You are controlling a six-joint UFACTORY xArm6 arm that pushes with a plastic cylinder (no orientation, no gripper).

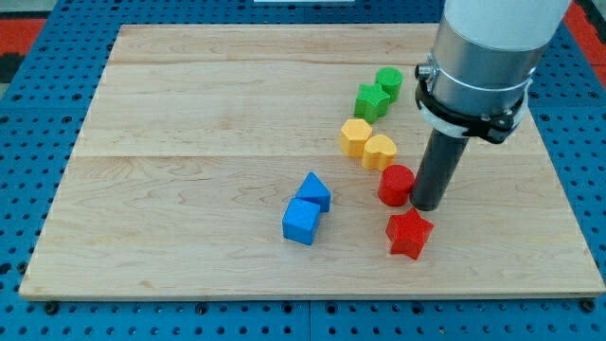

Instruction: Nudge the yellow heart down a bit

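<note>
The yellow heart (380, 151) lies right of the board's middle, touching a yellow hexagon-like block (355, 136) on its upper left. My tip (427, 206) rests on the board below and to the right of the heart, just right of a red cylinder (396, 185) that sits directly under the heart. A red star (409, 234) lies just below my tip.
A green star (371, 100) and a green cylinder (388, 82) sit above the yellow blocks. Two blue blocks lie left of the red ones, a triangular block (313, 191) and a cube (302, 222). The wooden board (189, 142) rests on a blue pegboard.
</note>
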